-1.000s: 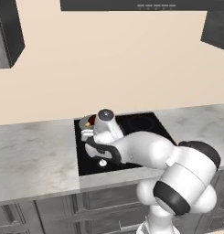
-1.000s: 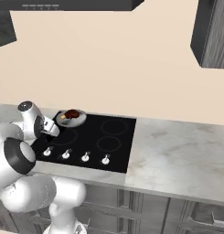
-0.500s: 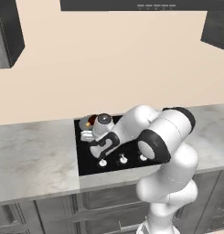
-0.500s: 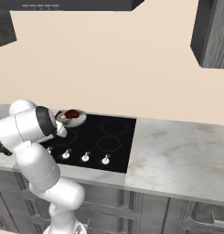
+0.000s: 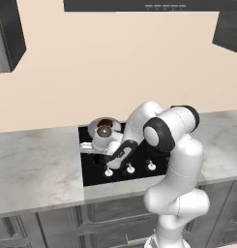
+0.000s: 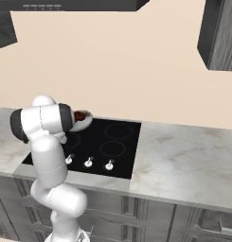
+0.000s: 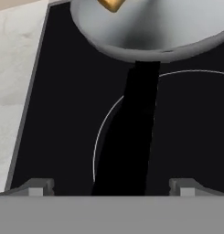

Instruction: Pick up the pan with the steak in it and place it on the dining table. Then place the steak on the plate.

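Observation:
The pan sits on the back left burner of the black cooktop, and it also shows in the right base view. In it lies the dark reddish steak; the hand view catches just its tan patch. My gripper is open, its two fingertips standing either side of the pan's black handle without touching it. In the left base view the gripper hangs just in front of the pan. The dining table and the plate are out of view.
The black cooktop has a row of white knobs along its front edge. Marble counter runs on both sides. A beige wall stands close behind the pan, with dark cabinets overhead.
The arm has reared up, its elbow now high over the cooktop. The hand has stayed by the pan's handle with the jaws open. The pan and steak have moved slightly.

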{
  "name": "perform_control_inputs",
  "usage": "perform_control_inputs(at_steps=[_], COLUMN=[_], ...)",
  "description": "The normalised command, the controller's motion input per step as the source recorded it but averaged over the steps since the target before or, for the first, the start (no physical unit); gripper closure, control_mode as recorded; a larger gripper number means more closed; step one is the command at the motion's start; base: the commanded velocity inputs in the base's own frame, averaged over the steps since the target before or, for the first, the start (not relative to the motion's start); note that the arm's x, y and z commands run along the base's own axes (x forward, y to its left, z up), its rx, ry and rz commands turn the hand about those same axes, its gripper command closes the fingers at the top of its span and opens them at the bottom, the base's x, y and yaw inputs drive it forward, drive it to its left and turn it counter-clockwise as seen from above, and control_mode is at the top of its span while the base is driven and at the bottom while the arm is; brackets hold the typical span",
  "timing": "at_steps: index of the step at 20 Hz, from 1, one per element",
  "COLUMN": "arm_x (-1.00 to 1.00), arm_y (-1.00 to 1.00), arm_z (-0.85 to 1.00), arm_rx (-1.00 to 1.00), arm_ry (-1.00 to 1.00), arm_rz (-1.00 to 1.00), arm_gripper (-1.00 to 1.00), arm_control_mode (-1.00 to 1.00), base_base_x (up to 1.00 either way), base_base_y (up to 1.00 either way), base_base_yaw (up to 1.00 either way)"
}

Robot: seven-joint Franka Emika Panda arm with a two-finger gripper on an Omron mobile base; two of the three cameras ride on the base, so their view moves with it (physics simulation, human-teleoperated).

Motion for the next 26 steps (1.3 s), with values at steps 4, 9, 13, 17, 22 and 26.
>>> perform_control_inputs(at_steps=[4, 9, 13, 17, 22, 26], arm_x=[0.0, 0.02, 0.09, 0.02, 0.0, 0.03], arm_y=[0.0, 0.0, 0.0, 0.0, 0.0, 0.0], arm_z=[-0.02, 0.02, 0.48, 0.8, 1.0, 0.24], arm_rx=[0.0, 0.0, 0.0, 0.0, 0.0, 0.0], arm_ry=[0.03, 0.0, 0.04, 0.14, 0.09, 0.01], arm_rz=[0.0, -0.01, -0.13, -0.19, -0.16, -0.08], arm_gripper=[1.0, 1.0, 1.0, 1.0, 1.0, 1.0], arm_control_mode=[-1.0, -1.0, -1.0, -1.0, -1.0, -1.0], base_base_x=[0.0, 0.0, 0.0, 0.0, 0.0, 0.0], base_base_y=[0.0, 0.0, 0.0, 0.0, 0.0, 0.0], base_base_yaw=[0.0, 0.0, 0.0, 0.0, 0.0, 0.0])
